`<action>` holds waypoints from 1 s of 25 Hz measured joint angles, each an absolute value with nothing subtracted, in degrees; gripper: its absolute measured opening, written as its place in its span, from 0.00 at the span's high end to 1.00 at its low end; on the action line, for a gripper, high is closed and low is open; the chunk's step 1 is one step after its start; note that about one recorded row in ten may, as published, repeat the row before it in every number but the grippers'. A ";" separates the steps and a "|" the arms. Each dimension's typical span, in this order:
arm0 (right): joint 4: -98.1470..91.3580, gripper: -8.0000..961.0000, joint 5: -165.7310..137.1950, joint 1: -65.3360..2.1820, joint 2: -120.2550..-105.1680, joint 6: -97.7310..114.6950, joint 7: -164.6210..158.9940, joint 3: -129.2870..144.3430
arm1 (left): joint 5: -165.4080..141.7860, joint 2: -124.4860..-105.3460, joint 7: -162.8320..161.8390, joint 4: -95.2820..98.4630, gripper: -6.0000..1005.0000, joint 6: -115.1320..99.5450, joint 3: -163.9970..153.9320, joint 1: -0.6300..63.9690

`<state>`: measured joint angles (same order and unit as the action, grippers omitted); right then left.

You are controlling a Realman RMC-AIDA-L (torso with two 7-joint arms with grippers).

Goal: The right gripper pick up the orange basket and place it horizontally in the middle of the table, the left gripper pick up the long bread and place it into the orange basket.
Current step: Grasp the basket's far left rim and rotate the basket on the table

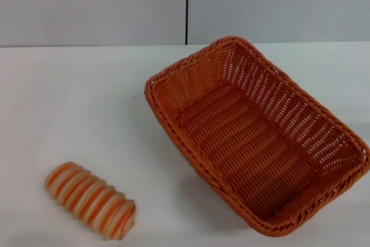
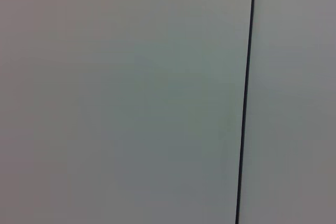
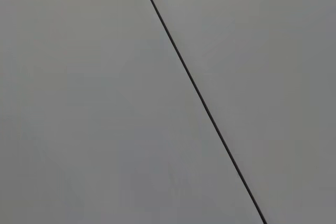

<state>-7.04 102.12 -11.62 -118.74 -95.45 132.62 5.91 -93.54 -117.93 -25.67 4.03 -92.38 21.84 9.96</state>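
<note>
The orange basket (image 1: 257, 134) lies on the white table (image 1: 81, 102) at centre-right in the head view, turned diagonally from upper left to lower right, with nothing inside it. The long bread (image 1: 91, 199), a ridged loaf with orange and cream stripes, rests on the table near the front left, well apart from the basket. Neither gripper nor arm shows in the head view. Both wrist views hold only a grey wall.
A grey wall with a thin dark vertical seam (image 1: 187, 6) stands behind the table. The same seam (image 2: 245, 98) crosses the left wrist view, and the seam (image 3: 199, 95) runs slanted through the right wrist view. Bare tabletop lies between bread and basket.
</note>
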 joint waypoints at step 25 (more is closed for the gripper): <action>-42.39 0.36 84.26 -10.51 -118.66 -92.33 87.42 6.66 | -93.60 -117.98 -26.44 3.84 0.30 -90.71 21.24 12.13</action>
